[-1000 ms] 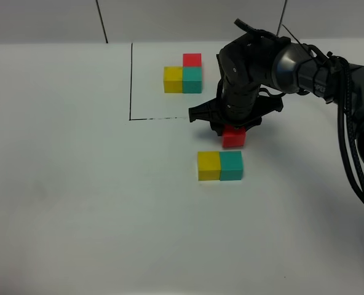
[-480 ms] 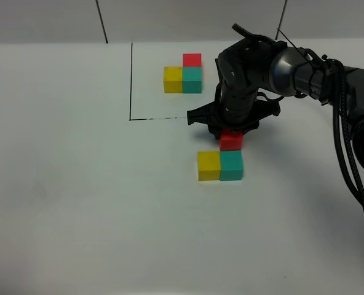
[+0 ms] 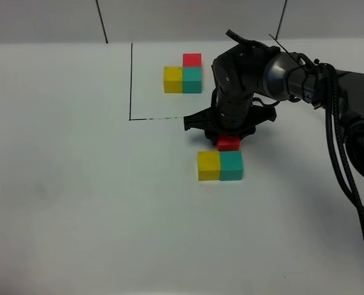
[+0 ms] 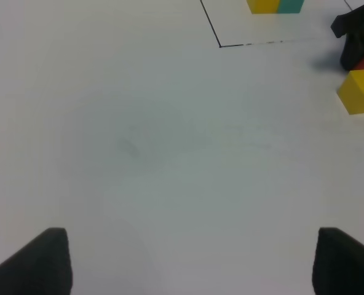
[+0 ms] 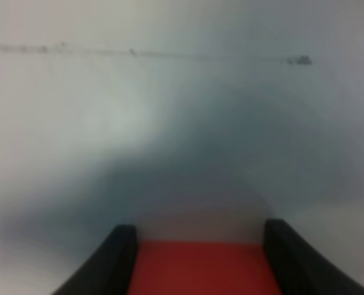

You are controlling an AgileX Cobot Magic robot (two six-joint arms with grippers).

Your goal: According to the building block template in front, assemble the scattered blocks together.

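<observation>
Item: red cube (image 3: 229, 144) of scattered set, clamped in right gripper (image 3: 229, 140) just behind teal cube (image 3: 231, 165) w/ yellow cube (image 3: 209, 166) alongside; prob. light, rigid, smooth — grip flat opposite faces, mid-height; left gripper (image 4: 188, 261) wide, holding nothing.

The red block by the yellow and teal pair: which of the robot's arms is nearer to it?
The right. Its tool is shut on the red block, just behind the teal one. The left tool hangs open over bare table, well off to the side.
</observation>
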